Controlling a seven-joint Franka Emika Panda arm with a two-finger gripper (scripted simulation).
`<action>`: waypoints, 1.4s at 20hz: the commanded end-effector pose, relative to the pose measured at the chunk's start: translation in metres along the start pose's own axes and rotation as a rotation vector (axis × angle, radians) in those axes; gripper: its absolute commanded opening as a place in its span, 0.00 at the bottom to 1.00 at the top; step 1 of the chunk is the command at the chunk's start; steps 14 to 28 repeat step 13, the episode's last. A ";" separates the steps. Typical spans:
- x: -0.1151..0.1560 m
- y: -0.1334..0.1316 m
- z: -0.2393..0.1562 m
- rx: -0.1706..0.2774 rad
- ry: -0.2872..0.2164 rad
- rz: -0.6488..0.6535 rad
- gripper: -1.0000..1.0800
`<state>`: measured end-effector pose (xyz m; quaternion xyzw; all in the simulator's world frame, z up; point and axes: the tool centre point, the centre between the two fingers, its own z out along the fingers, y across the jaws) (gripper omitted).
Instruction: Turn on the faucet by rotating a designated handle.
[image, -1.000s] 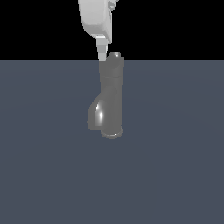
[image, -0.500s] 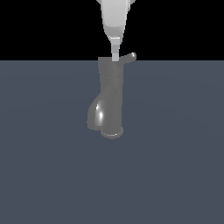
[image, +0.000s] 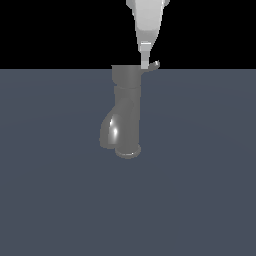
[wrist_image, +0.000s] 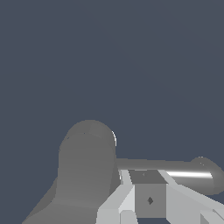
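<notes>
Faucet (image: 126, 112), glossy grey metal, stands upright mid-tabletop (image: 50, 190), its spout bulging low toward eight o'clock in the exterior view. It looks rigid, fixed and slick. Moving right, the handle (image: 153, 66) juts from the cap toward three o'clock, a thin stiff lever, probably best pushed near its upturned tip for leverage. The pincer (image: 145, 62) hangs from twelve o'clock, its tip against the lever's root; whether it is spread or pressed together I cannot tell. Nothing else stands nearby to obstruct.
</notes>
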<state>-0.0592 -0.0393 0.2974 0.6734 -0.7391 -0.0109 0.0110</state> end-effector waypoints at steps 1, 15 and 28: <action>0.007 -0.022 0.000 0.027 -0.003 0.010 0.00; 0.039 -0.054 -0.001 0.031 -0.002 0.049 0.00; 0.039 -0.054 -0.001 0.031 -0.002 0.049 0.00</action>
